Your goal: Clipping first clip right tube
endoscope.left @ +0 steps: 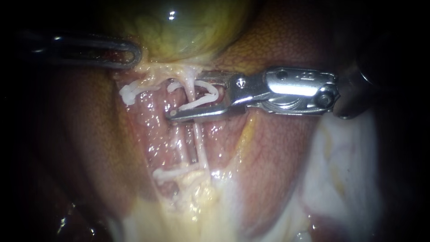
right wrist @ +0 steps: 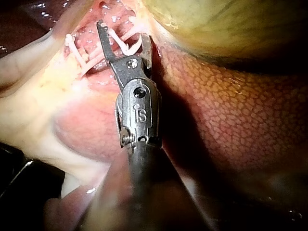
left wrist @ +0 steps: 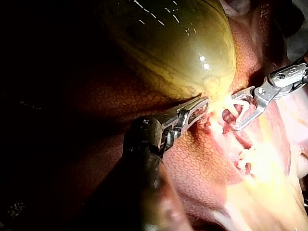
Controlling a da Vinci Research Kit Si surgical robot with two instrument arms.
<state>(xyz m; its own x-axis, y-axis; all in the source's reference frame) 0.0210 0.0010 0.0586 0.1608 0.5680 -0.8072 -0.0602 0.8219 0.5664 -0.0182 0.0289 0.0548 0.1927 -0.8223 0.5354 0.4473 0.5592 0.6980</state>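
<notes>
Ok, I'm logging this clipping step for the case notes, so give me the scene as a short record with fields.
left tool: shut on the gallbladder at its narrow end
right tool: carries an open white clip between spread jaws
clip position: astride the tube, not yet closed
tube: runs down from the gallbladder
surroundings: liver

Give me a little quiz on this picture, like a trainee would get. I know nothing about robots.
1. True or false: the right instrument has its jaws pressed flat together, empty.
2. What sits between those jaws? A) a needle B) a white clip C) gauze
3. Name the greenish organ that the left instrument grips.
Key: 1 false, they stand apart astride a tube; 2 B; 3 the gallbladder.
</notes>
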